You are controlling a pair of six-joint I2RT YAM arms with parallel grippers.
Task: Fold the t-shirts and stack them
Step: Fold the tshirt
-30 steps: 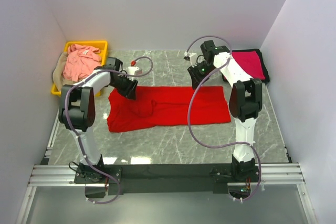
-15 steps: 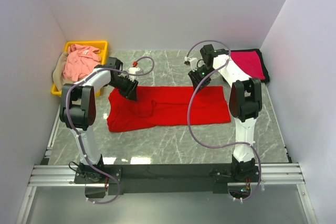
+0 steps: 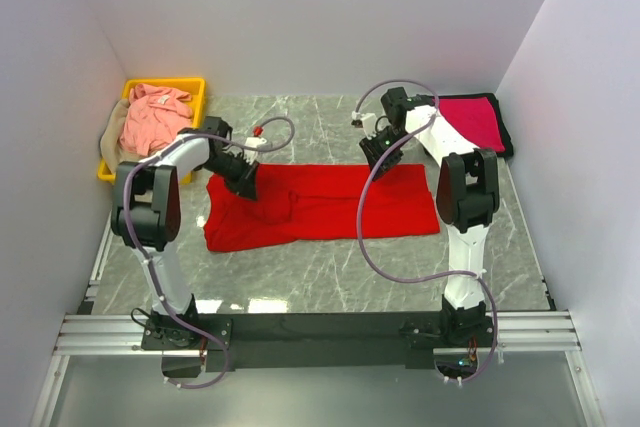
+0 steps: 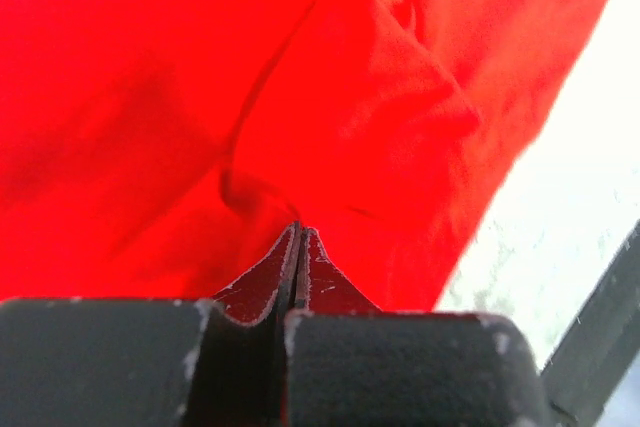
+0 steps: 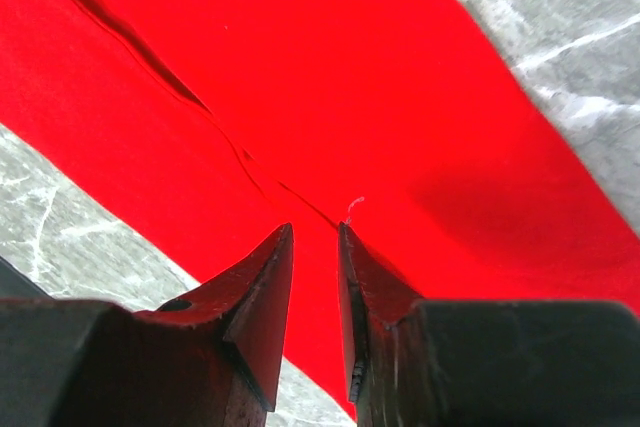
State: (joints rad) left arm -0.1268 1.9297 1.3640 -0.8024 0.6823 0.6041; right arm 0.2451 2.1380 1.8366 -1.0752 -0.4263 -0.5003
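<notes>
The bright red t-shirt (image 3: 320, 202) lies spread across the middle of the table. My left gripper (image 3: 244, 181) sits on its far-left part, and in the left wrist view the jaws (image 4: 298, 231) are shut with a gathered wrinkle of the red cloth (image 4: 330, 97) at their tips. My right gripper (image 3: 379, 152) is at the shirt's far edge, right of middle. In the right wrist view it (image 5: 315, 232) is slightly open just above the red cloth (image 5: 330, 77), holding nothing. The crimson-magenta shirt (image 3: 472, 119) lies folded at the back right.
A yellow bin (image 3: 190, 84) at the back left holds the salmon pink shirt (image 3: 155, 117). The tan shirt (image 3: 110, 139) hangs over the bin's left side. A dark cloth (image 3: 506, 137) lies under the crimson shirt. White walls close in on three sides.
My left wrist has turned and shifted slightly on the shirt's far-left part. My right gripper has shifted a little along the far edge. The shirt has hardly moved.
</notes>
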